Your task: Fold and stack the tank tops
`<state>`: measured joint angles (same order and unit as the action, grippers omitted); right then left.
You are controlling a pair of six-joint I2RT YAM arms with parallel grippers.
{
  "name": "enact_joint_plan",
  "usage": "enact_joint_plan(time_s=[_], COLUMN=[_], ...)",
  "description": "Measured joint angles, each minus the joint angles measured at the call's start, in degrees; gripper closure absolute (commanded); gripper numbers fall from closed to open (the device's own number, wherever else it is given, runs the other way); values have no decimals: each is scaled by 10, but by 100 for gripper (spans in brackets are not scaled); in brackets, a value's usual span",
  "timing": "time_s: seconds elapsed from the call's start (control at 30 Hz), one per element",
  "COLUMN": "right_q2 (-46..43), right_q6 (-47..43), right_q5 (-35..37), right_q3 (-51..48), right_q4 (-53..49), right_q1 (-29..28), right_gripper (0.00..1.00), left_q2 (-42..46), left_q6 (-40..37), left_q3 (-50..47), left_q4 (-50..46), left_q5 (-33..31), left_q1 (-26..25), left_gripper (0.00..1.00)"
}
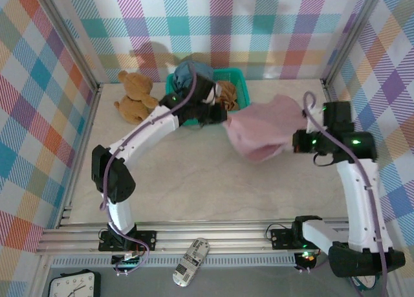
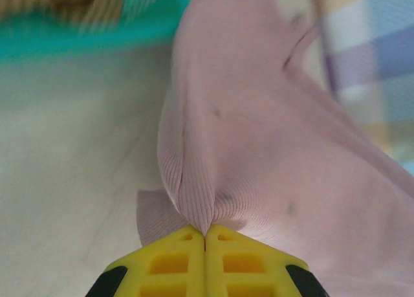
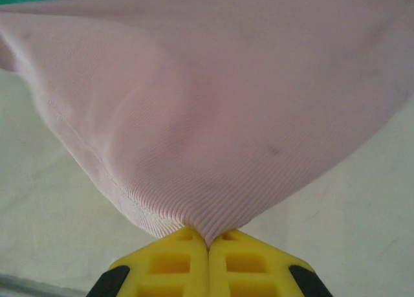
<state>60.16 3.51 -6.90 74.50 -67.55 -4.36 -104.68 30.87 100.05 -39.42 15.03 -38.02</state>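
Observation:
The dusty pink tank top hangs stretched above the table between both arms. My left gripper is shut on its left end, the ribbed cloth pinched between the yellow fingertips. My right gripper is shut on the right end, the pink tank top bunching into its jaws. A slate blue tank top and an ochre brown one lie in the teal basket at the back.
A brown teddy bear sits at the back left beside the basket. Checkered walls close the table on three sides. Bare tabletop lies in front of the hanging cloth.

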Motion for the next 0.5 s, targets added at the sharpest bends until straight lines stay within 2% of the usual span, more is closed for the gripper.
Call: enact_joint_plan(time_s=[0.07,0.13,0.4,0.47,0.5], right_q2=[14,49,235,273,293], right_q6=[36,58,109,111,112], right_q5=[5,9,10,8,8], right_q3=[-83,-110,-109,-110,-109], right_q4=[6,18,169,219,241], right_q1=[-45,-85,-157,-171,-175], right_gripper=[97,97,92,85,71], left_q2=[6,6,8,8,8], left_q6=[12,20,26,26,26], left_q3=[-75,-126,-175,-188,-197], left_q4=[13,22,37,43,46], left_q5=[5,4,-47,-57,-61], left_q1=[-5,-5,8,18,23], left_gripper=[100,100,100,100,100])
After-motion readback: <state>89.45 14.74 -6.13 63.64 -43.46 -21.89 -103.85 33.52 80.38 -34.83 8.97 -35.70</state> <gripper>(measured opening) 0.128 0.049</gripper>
